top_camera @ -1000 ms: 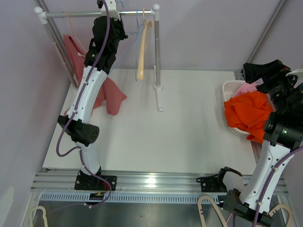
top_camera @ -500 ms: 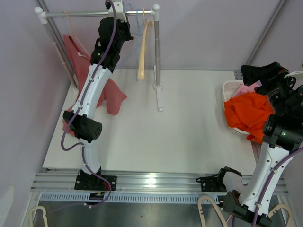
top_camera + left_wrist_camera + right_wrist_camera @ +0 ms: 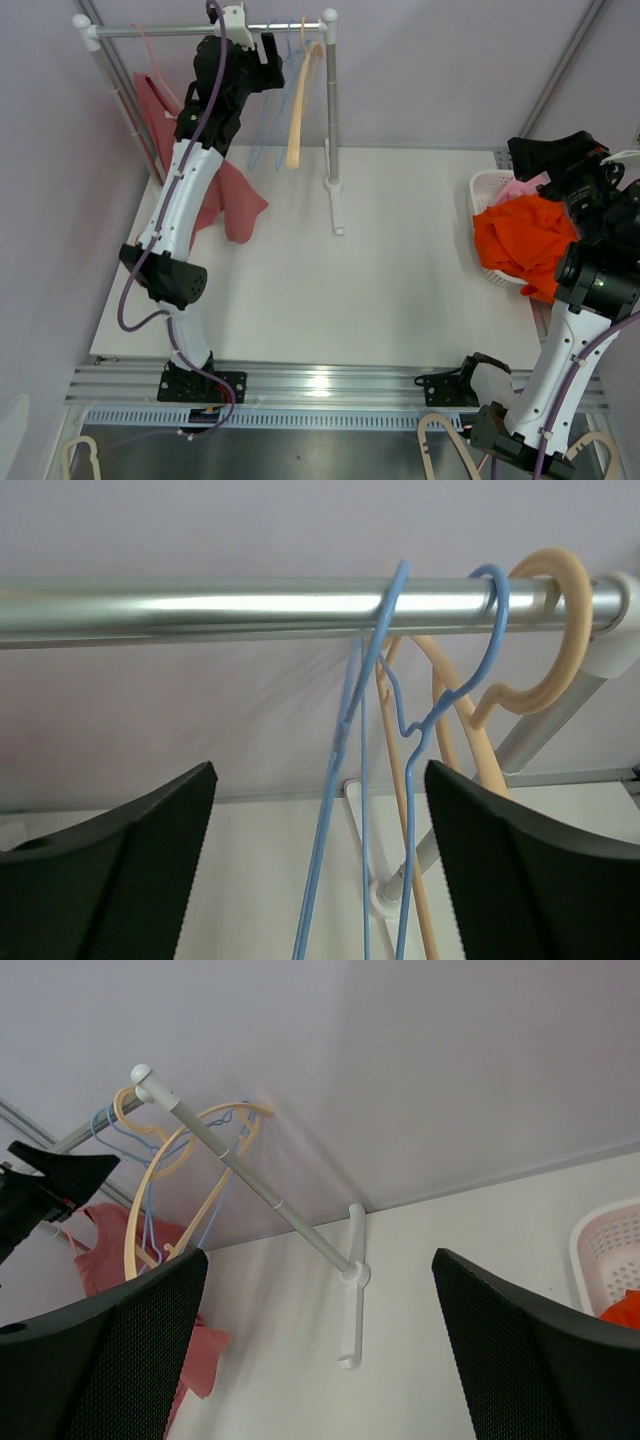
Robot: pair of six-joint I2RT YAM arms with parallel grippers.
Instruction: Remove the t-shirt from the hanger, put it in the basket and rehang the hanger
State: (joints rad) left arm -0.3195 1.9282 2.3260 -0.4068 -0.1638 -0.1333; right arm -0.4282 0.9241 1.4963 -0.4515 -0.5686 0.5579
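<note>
One salmon-pink t-shirt [image 3: 238, 205] was left hanging at the left end of the silver metal rail [image 3: 200, 605], on what looked like a thin pink hanger [image 3: 150, 62]. Its lower hem draped down behind the left arm toward the white table [image 3: 400, 280]. By that reading the task was not finished.

Further along the rail, toward its right end, hung bare hangers: thin blue wire ones [image 3: 345, 715] and a thick cream plastic one [image 3: 298, 110] beside them, none carrying cloth. At the table's right edge, a white plastic basket [image 3: 484, 185] held a crumpled orange garment [image 3: 520, 240] spilling over its rim, with a pale pink piece [image 3: 520, 187] tucked behind it (probably shirts already taken off, though that is a judgement from where they lay).

The left gripper [image 3: 315, 780] was raised close under the rail, facing the blue hooks with its jaws spread wide and nothing between them. It stood to the right of the remaining shirt, not on it. The right gripper [image 3: 320, 1260] hovered above the basket, also spread wide and empty.

What remained, as far as could be told, was to take hold of the salmon-pink shirt, work it off its hanger, and drop it with the others.
</note>
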